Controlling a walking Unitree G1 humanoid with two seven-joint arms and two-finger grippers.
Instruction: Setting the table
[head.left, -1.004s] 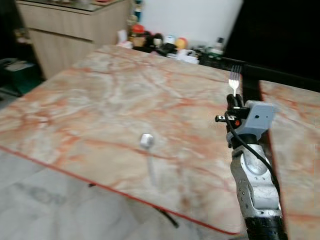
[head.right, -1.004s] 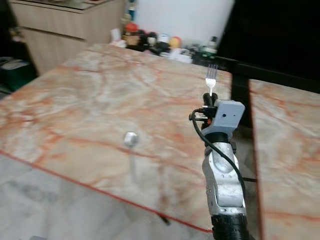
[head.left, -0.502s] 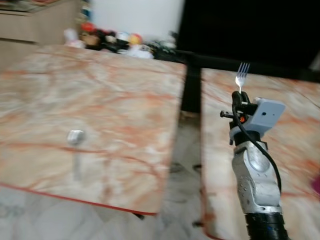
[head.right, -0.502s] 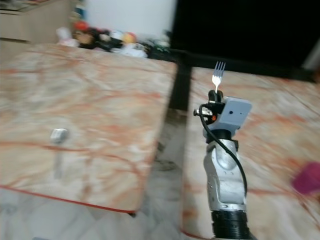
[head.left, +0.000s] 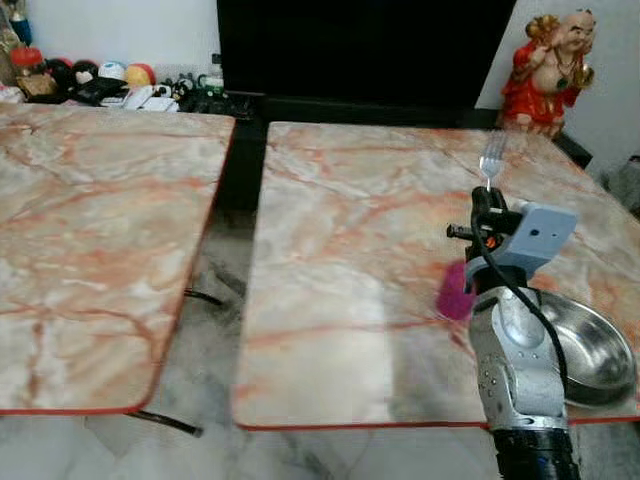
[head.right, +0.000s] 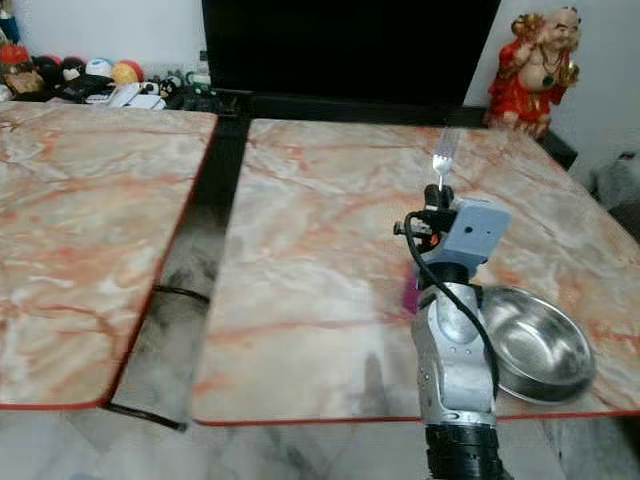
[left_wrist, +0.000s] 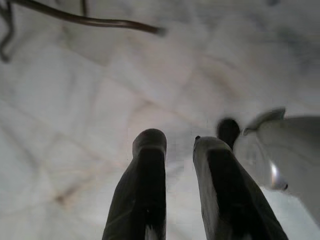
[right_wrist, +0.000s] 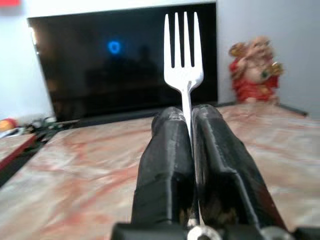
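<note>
A silver fork (head.left: 490, 156) points forward, nearly level, tines ahead, with my right gripper (head.left: 486, 194) shut on its handle; the right wrist view has the tines (right_wrist: 183, 50) rising above the black fingers (right_wrist: 165, 145). The gripper hovers over the right marble table (head.left: 350, 230). On that table, near the front right, lies a steel bowl (head.left: 598, 352), and a pink cup (head.left: 455, 296) stands partly hidden behind my arm. In the left wrist view my left gripper (left_wrist: 180, 142) hangs over pale floor, with a narrow gap between its fingers and nothing in it.
A second marble table (head.left: 90, 220) stands to the left, parted from the right one by a strip of floor (head.left: 222, 250). A red figurine (head.left: 548, 60) sits at the far right corner. A black screen (head.left: 360, 45) fills the back, and small toys (head.left: 100, 80) line the back left.
The camera has swung to the right, from the left table with a spoon on it to the right table with the bowl and cup. The fork stays nearly level, pointing forward, in my right gripper.
</note>
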